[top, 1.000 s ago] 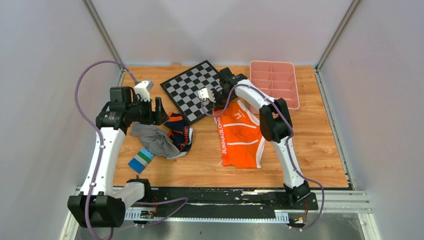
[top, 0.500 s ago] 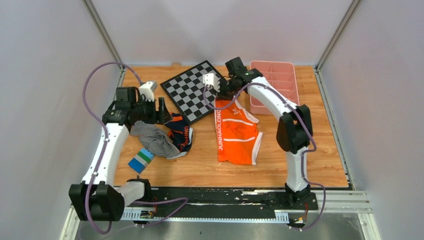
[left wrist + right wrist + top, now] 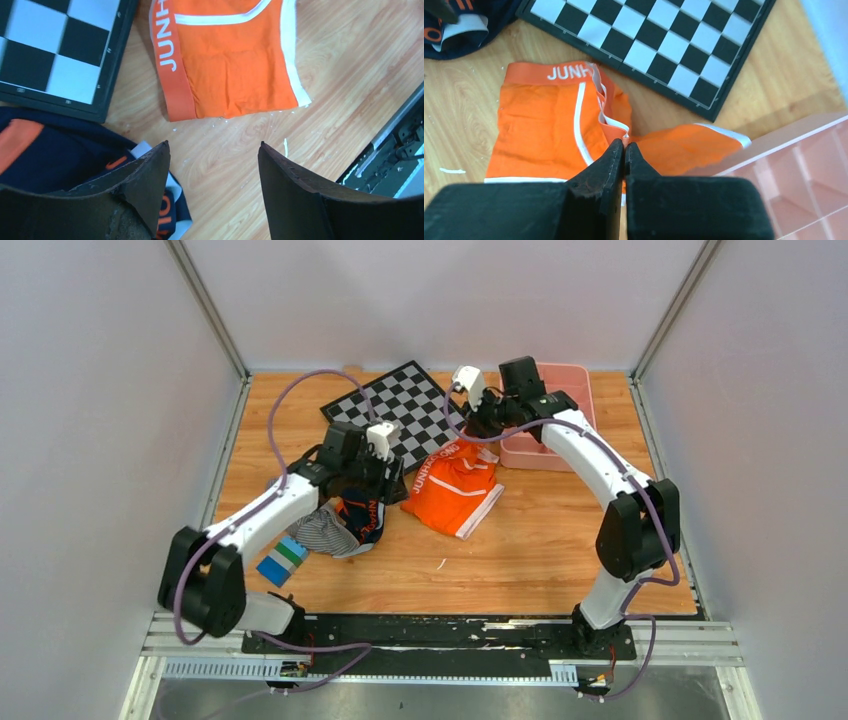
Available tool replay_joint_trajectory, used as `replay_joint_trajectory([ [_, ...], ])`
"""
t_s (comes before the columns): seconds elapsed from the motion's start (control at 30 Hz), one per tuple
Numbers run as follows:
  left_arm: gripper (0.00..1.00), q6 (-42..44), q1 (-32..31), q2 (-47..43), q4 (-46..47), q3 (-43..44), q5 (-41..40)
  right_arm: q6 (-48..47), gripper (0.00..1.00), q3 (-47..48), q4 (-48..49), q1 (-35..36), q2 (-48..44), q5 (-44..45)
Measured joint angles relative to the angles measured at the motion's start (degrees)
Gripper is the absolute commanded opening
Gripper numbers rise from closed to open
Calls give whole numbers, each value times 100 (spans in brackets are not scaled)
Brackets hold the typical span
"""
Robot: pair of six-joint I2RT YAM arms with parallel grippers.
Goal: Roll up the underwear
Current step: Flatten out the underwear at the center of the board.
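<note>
The orange underwear [image 3: 452,485] with white trim lies on the wooden table between the arms. It also shows in the left wrist view [image 3: 230,65] and the right wrist view [image 3: 544,130]. My right gripper [image 3: 624,144] is shut on a pinched fold of its fabric and lifts that edge near the pink tray; in the top view it [image 3: 478,428] is at the underwear's far edge. My left gripper [image 3: 212,145] is open and empty over bare wood just short of the waistband corner; in the top view it [image 3: 392,480] is at the underwear's left side.
A chessboard [image 3: 405,420] lies behind the underwear. A pink divided tray [image 3: 560,420] stands at the back right. A navy pair with orange lettering [image 3: 362,515] and a striped grey garment [image 3: 318,530] lie under the left arm. A blue-green card [image 3: 280,560] lies front left.
My right gripper has pulled the underwear's edge back and right toward the tray, bunching and turning the garment. My left arm has swung right from the table's left side to the underwear.
</note>
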Motion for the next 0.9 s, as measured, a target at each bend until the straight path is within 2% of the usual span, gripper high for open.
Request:
replay_joint_trajectory([
  [0.1, 69, -323, -13, 682, 197, 13, 63, 245, 0, -192, -17, -44, 0, 63],
  [0.2, 68, -671, -22, 1143, -7, 111, -20, 544, 0, -197, 87, -223, 0, 66],
  [0.33, 73, -1290, -26, 1360, -280, 352, -81, 789, 0, -197, 225, -535, 0, 72],
  [0.47, 74, -2420, -26, 1440, -295, 389, 20, 997, 0, -197, 286, -634, 2, 50],
  [0.57, 70, -3569, -26, 1593, 7, 201, -9, 1091, 0, -195, 286, -592, 20, 0],
  [0.67, 70, -4360, -28, 1856, 275, 101, -151, 1143, 0, -195, 284, -584, 44, -46],
  [0.9, 64, -4946, -55, 2122, 168, 376, -850, 1239, 0, -83, 280, -590, 136, -136],
])
